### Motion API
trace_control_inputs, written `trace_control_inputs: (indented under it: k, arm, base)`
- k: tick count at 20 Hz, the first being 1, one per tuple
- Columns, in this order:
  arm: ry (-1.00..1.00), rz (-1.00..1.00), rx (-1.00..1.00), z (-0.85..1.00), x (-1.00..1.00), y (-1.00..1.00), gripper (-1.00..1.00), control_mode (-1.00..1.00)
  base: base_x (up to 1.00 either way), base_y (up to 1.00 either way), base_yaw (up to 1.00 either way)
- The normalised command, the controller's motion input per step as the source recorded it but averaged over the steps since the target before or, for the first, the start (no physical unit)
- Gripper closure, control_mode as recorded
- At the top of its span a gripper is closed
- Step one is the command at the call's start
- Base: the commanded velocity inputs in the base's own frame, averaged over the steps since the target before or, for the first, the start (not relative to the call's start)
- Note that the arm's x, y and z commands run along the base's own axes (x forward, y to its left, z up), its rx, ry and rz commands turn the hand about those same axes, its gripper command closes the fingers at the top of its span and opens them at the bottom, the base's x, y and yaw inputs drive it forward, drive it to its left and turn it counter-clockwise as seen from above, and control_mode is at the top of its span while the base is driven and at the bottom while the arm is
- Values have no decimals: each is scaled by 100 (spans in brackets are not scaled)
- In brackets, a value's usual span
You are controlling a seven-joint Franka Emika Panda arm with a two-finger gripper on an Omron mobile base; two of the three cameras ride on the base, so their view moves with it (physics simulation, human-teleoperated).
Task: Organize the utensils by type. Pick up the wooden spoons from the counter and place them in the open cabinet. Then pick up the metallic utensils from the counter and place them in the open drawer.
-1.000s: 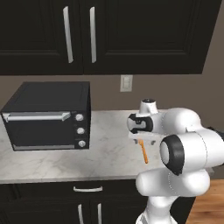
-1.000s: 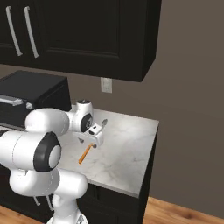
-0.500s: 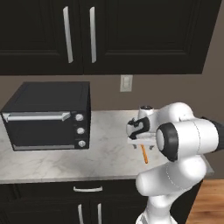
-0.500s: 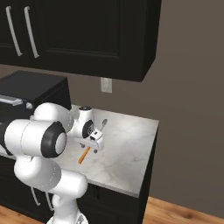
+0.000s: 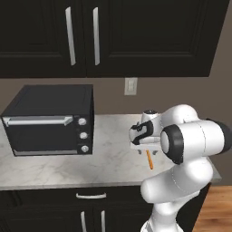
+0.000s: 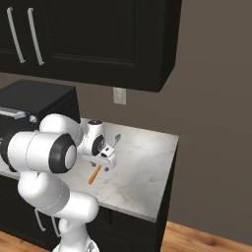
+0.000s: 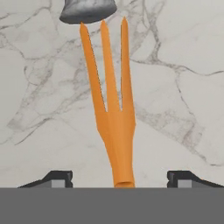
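Note:
A bright orange three-tined fork lies flat on the white marble counter. My gripper hangs low over its handle end, open, with one fingertip on each side and not touching it. The fork's handle pokes out under the hand, and shows as an orange stick in the right base view. A silver-grey spoon lies just past the tines, also on the counter. The wooden spoons, the open cabinet and the open drawer are out of view.
A black toaster oven stands on the counter's left. Black wall cabinets with shut doors hang overhead. A shut drawer sits below the slab. The counter ends at its right edge, with wooden floor beyond.
The hand has come down and nearer to the counter over the orange fork, the elbow swinging out. The fingers have drawn in a little around the handle.

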Motion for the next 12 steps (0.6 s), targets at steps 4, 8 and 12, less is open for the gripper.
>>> trace_control_inputs:
  k: [4, 8, 12]
  arm:
    - [0, 0, -1, -32, -2, 0, -100, -100]
    - [0, 0, -2, -43, -16, 0, 100, -100]
    - [0, 0, 0, -32, -19, -3, 100, -100]
  base:
    - [0, 0, 0]
    - [0, 0, 0]
    - [0, 0, 0]
